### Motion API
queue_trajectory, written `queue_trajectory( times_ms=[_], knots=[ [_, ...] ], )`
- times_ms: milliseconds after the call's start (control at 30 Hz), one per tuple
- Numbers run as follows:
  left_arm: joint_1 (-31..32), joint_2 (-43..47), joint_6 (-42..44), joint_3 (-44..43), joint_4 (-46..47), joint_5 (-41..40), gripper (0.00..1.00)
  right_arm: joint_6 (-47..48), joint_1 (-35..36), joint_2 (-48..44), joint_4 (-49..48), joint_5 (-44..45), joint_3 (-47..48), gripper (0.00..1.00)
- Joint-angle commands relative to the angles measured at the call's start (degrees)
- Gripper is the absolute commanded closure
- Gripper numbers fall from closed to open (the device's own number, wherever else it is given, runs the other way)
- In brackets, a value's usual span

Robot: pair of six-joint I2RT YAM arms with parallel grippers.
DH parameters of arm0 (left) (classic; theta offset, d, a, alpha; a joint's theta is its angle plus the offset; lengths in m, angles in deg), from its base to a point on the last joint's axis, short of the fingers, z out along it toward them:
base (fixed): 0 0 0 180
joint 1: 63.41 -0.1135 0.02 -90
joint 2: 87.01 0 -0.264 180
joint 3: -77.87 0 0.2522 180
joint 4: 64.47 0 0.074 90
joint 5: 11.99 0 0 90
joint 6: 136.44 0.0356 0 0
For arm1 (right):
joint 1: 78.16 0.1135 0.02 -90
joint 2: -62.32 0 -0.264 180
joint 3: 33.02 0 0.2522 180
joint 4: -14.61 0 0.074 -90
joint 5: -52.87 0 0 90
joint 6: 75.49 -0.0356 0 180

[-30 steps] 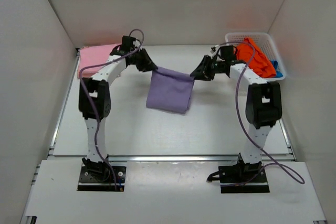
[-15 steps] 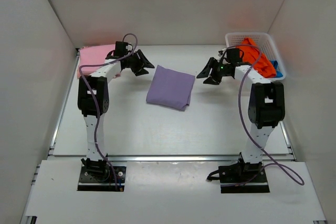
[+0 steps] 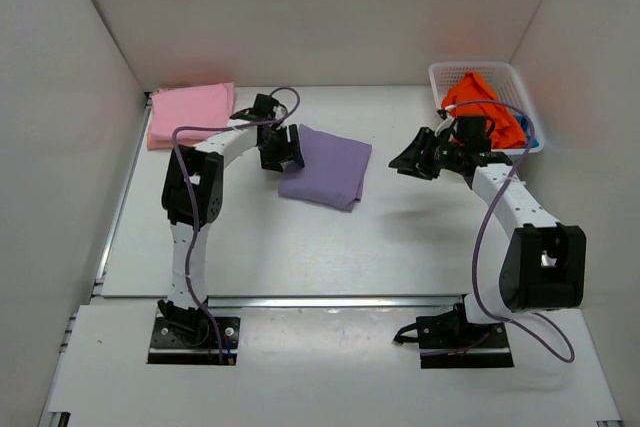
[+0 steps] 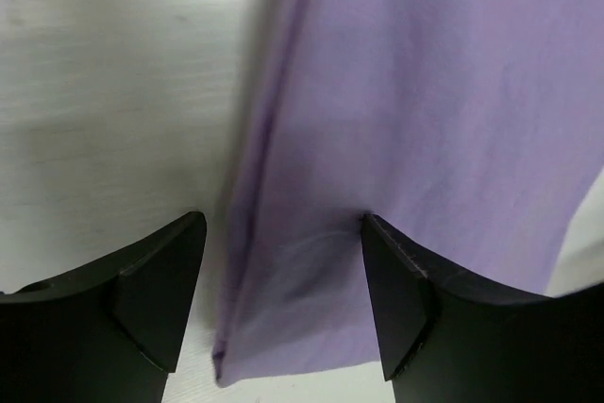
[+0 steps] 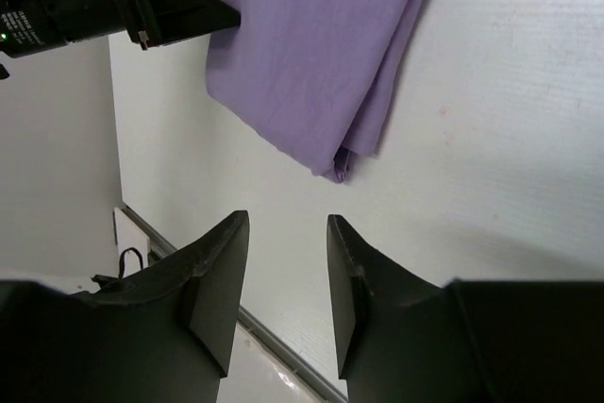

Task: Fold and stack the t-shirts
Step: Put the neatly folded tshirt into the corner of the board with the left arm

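A folded lavender t-shirt lies flat on the table mid-back. My left gripper hovers at its left edge. In the left wrist view the left gripper is open, its jaws straddling the lavender t-shirt's near corner without pinching it. My right gripper hangs to the right of the shirt, apart from it. The right wrist view shows the right gripper open and empty above bare table, with the lavender t-shirt further off. A folded pink t-shirt sits back left. Orange and blue t-shirts lie in the basket.
The white lattice basket stands at the back right corner. White walls close in the table on the left, back and right. A metal rail runs along the near edge of the table in front of the arm bases.
Both grippers let go of the lavender t-shirt, which dropped from hanging between them to lying flat. The left gripper came down to its left edge; the right arm drew back to the right.
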Motion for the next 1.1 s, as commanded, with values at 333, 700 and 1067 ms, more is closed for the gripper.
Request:
queue_trajectory(
  times_ms=[333, 700, 1067],
  knots=[
    [10.24, -11.50, 9.45, -14.29, -21.87, -16.07, 0.68, -4.38, -2.59, -5.52, -6.47, -5.87, -4.78, 0.71],
    [4.20, -10.10, 14.81, -26.59, -26.53, -28.63, 1.00, -5.52, -2.59, -7.19, -6.75, -6.67, -6.89, 0.76],
    [-7.23, -9.06, 19.12, -42.15, -26.72, -32.59, 1.00, -9.92, -0.75, -12.02, -8.67, -7.64, -8.82, 0.81]
  ],
)
